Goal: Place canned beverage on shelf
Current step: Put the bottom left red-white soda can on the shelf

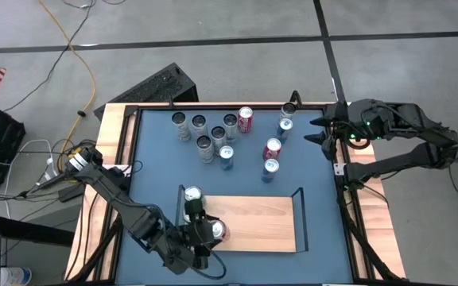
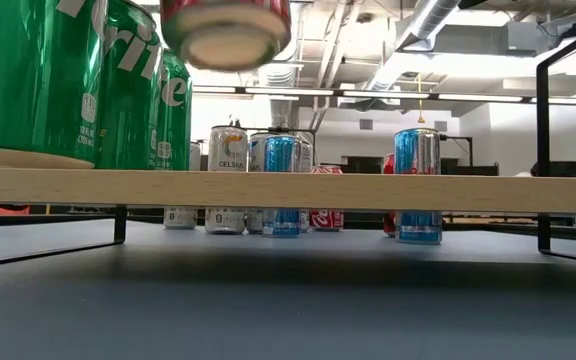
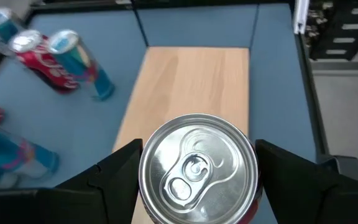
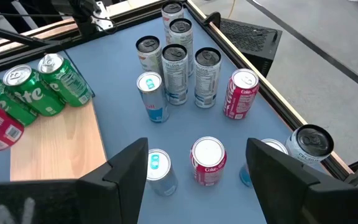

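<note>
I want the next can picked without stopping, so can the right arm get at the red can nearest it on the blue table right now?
Probably yes. The right hand is open, holds nothing and hovers at the table's right edge. The red can stands just inward of it with a blue can close beside it, so little side room.

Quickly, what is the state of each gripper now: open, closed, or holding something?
Left gripper: closed on a red can, held above the shelf.
Right gripper: open, holding nothing, waiting at the table's right edge.

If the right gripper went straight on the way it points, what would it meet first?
Probably the red can standing midway between the right gripper's open fingers, with a blue can just beside it. How far off it stands is unclear.
</note>
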